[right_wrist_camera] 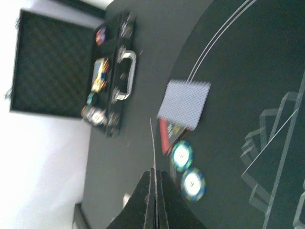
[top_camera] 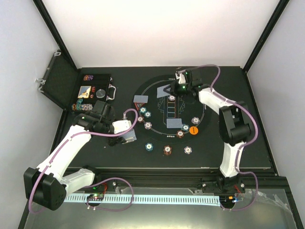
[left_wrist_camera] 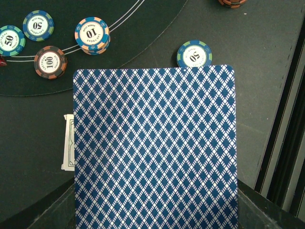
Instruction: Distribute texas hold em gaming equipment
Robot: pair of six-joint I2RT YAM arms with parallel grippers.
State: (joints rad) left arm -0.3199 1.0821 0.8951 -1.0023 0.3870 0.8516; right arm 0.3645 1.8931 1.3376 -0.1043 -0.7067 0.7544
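Left end effector: clamped on a blue-diamond-backed card. The card's back fills the wrist view, over the worktop just outside the mat's near-left rim. Arm stretched forward, elbow low.
Readable: 50 chip at the card's top edge; 10 chip and 100 chip on the mat.
Right end effector: pinched on a second card, seen edge-on. Arm reaches to the mat's far side.

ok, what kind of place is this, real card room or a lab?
Probably a lab test cell: bare white walls inside a black frame, two robot arms bolted to a rail at the table edge. The poker mat, chips and cards look like props.
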